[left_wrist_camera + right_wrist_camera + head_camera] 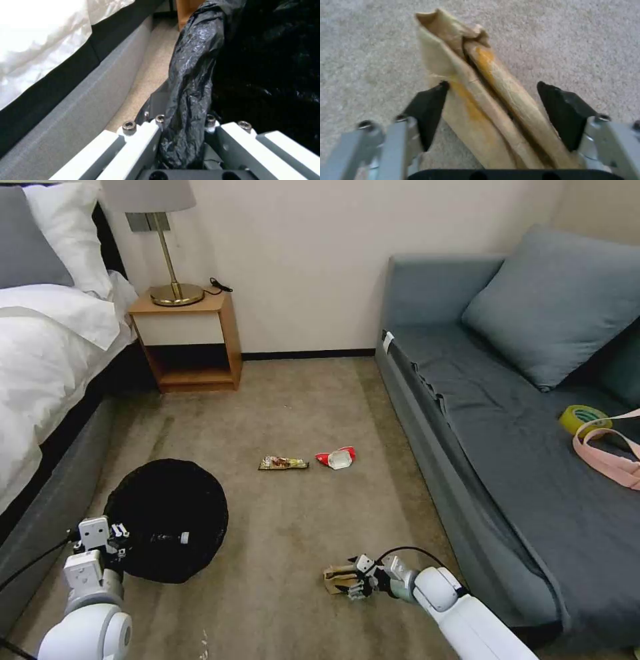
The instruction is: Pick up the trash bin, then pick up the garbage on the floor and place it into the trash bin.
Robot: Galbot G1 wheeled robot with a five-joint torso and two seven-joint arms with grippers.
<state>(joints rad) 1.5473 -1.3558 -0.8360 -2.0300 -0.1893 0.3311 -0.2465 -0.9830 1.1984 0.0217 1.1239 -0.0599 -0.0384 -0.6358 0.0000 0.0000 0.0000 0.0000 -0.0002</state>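
Observation:
The black trash bin (167,513) stands on the carpet beside the bed. My left gripper (120,539) is at its near-left rim. In the left wrist view the left gripper (185,117) is shut on a fold of the bin's crinkly liner (190,75). A small bottle (170,538) lies inside the bin. My right gripper (351,582) is low over the floor, open around a crumpled brown paper bag (335,579). The bag (476,100) sits between the black pads (428,110), with a gap on one side. A snack wrapper (283,463) and a red-and-white packet (337,457) lie farther out.
A bed (47,347) with white covers runs along the left, close to the bin. A wooden nightstand (193,340) with a lamp stands at the back wall. A grey sofa (507,447) lines the right, carrying a yellow tape roll (583,417) and a pink strap (610,457).

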